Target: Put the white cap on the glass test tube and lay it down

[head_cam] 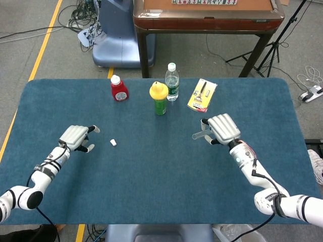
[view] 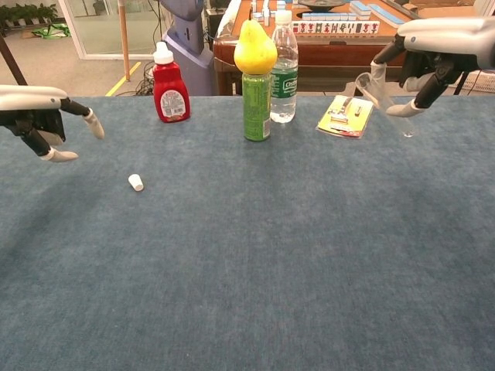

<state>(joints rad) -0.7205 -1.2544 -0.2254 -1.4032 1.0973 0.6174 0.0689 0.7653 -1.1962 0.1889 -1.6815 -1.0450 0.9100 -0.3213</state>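
Note:
A small white cap lies on the blue table left of centre. My left hand hovers just left of the cap, fingers apart, holding nothing. My right hand is raised over the right side of the table and grips the clear glass test tube, which tilts with its open end pointing left and up.
At the back of the table stand a red ketchup bottle, a green can with a yellow pear-shaped top, a water bottle and a yellow card packet. A wooden table is behind.

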